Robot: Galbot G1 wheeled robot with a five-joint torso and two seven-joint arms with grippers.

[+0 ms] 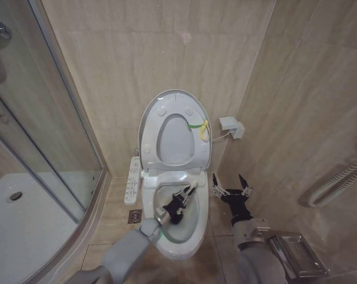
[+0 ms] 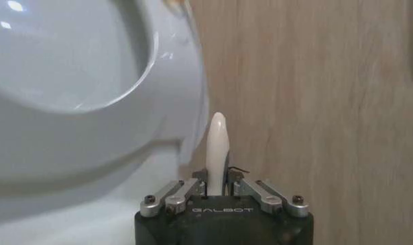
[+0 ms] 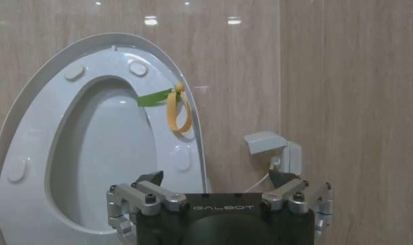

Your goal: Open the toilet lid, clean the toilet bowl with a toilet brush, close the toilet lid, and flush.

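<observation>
Above the white ceramic toilet bowl (image 1: 193, 236), the left gripper (image 1: 181, 203) pinches the thin white-handled toilet brush (image 2: 217, 148), dark head showing below; right gripper (image 1: 231, 188) waits spread beside the upright glossy white oval lid (image 3: 29, 127).

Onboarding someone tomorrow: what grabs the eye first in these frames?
The raised toilet lid against the tiled wall, yellow-green strap at its edge. Below it, the left end effector holds the toilet brush over the toilet bowl. The right end effector waits open beside the bowl.
</observation>
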